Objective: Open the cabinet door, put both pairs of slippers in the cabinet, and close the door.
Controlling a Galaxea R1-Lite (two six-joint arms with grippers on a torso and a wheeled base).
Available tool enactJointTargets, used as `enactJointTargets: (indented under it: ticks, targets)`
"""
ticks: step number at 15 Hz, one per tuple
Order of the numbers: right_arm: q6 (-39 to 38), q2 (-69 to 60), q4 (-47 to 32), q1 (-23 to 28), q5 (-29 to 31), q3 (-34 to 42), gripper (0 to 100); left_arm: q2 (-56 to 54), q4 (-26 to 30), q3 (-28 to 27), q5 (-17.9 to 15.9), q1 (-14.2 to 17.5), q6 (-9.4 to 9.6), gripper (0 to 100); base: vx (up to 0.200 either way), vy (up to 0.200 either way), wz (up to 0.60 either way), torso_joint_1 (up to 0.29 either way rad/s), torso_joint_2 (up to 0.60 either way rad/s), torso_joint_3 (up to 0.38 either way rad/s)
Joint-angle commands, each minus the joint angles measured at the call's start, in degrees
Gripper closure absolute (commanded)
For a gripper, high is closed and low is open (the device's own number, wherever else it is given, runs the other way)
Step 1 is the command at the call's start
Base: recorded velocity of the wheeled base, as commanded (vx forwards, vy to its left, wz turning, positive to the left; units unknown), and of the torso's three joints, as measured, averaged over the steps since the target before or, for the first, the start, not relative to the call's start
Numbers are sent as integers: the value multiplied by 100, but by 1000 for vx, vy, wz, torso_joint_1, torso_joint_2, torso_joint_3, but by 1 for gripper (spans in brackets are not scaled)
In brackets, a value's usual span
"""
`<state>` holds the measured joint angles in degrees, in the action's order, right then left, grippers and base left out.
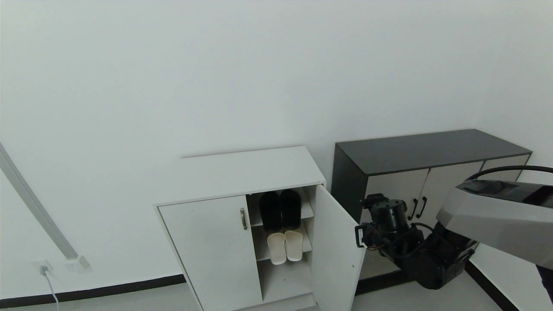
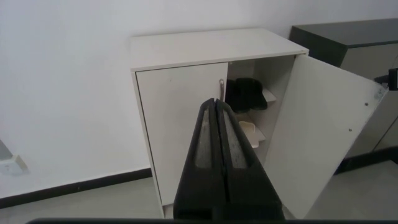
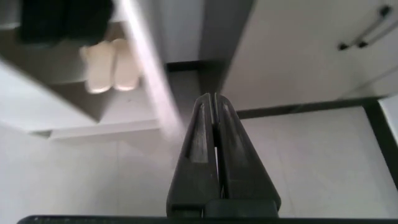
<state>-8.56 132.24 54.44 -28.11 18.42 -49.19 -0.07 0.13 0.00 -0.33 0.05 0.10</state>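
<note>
The white cabinet [image 1: 242, 172] stands against the wall with its left door [image 1: 211, 246] closed and its right door [image 1: 337, 246] swung open. A black pair of slippers [image 1: 281, 210] lies on the upper shelf, and a white pair of slippers [image 1: 285, 247] on the shelf below. My right gripper [image 1: 362, 235] is just beyond the open door's outer edge; its fingers [image 3: 205, 124] are shut with nothing in them, beside the door edge [image 3: 146, 68]. My left gripper [image 2: 216, 102] is shut and empty, out in front of the cabinet [image 2: 211, 50], apart from it.
A dark-topped sideboard [image 1: 432, 151] with handled doors stands right of the white cabinet, close behind my right arm. A wall socket with a cable [image 1: 43, 268] and a slanted conduit [image 1: 34, 207] are low on the left. Bare floor [image 3: 311, 168] lies before the cabinets.
</note>
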Motion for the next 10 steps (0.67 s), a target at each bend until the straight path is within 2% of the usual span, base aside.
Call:
enactJointTargets:
  ticks: [1,5,8,10]
  targets:
    - [-208,-93,22,-450,-5,129,100,7,4,0,-2,4,-1,100,0,0,0,0,0,0]
    - [-304,-340,110,-784,-5,261,100,7,-5,0,-2,4,-1,100,0,0,0,0,0,0]
    - [-199,-436,682,-977,-128,603,100,7,4,0,-2,4,-1,100,0,0,0,0,0,0]
    - [-120,-436,717,-995,-146,700,100,7,4,0,-2,4,-1,100,0,0,0,0,0,0]
